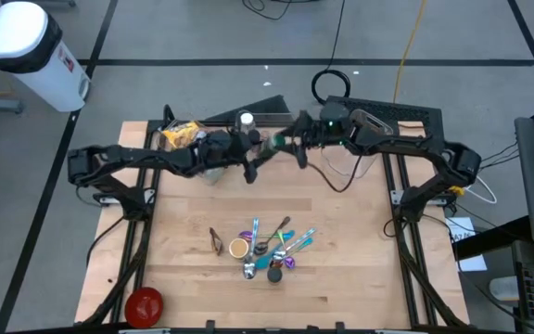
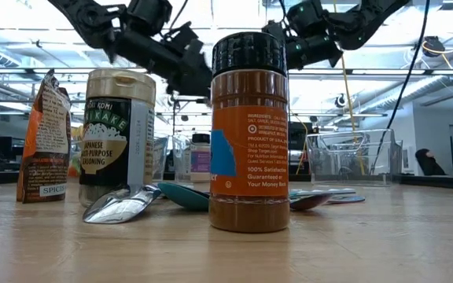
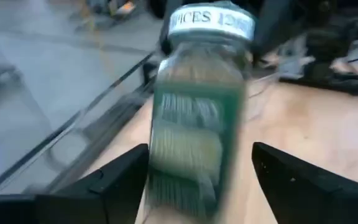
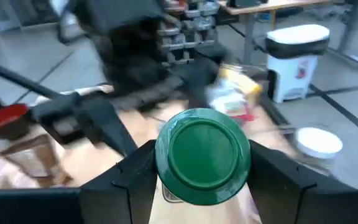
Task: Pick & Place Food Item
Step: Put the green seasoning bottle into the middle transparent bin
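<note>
A green-lidded jar [image 4: 202, 158] sits clamped between the right gripper's [image 4: 194, 180] dark fingers [image 4: 132, 177].

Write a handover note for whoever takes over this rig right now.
Left gripper: open, fingers either side of the spice jar, not touching it.
Right gripper: shut on the jar at its green lid.
Where: both arms meet above the back of the table; the spoons lie at front centre.
Done: jar lifted, and only the right gripper holds it.
Left: back the left arm away and set the jar down; no target spot is evident.
</note>
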Available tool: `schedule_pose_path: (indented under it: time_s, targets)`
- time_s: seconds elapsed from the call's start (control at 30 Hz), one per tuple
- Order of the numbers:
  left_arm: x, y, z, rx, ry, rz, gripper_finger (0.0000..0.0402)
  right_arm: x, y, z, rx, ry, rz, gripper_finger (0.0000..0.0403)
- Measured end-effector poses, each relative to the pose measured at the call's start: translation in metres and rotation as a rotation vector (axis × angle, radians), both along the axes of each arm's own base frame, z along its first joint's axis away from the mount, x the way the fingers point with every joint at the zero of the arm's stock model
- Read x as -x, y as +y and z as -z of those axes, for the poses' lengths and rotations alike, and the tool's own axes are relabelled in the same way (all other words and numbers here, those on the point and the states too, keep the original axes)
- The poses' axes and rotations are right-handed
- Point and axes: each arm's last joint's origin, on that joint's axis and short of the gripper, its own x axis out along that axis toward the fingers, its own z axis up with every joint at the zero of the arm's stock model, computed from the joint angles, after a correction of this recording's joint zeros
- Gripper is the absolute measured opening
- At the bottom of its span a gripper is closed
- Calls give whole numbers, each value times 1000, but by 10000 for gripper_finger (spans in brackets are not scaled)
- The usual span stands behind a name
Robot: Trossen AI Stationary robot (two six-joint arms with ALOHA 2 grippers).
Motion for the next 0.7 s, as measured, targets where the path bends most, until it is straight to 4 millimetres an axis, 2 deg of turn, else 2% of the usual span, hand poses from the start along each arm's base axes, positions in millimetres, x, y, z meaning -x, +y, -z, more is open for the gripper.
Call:
schedule_pose_path:
  time_s: [0.13,0.27,0.33,0.43,0.57,0.7]
  targets:
    - [13,4,-7,11,29,-115,280,5,-7,5,-29,37,24,198]
    - [16,8,-9,20,31,-164,279,2,-2,4,-21,23,-34,198]
    - [16,7,-8,22,35,-159,279,3,-4,3,13,26,19,198]
    - [16,8,-7,25,45,-161,280,9,-19,-3,55,71,160,198]
    - [16,8,-7,22,46,-161,280,12,-41,-16,66,144,222,198]
    - [16,8,-7,22,48,-162,280,16,-60,-5,23,219,258,198]
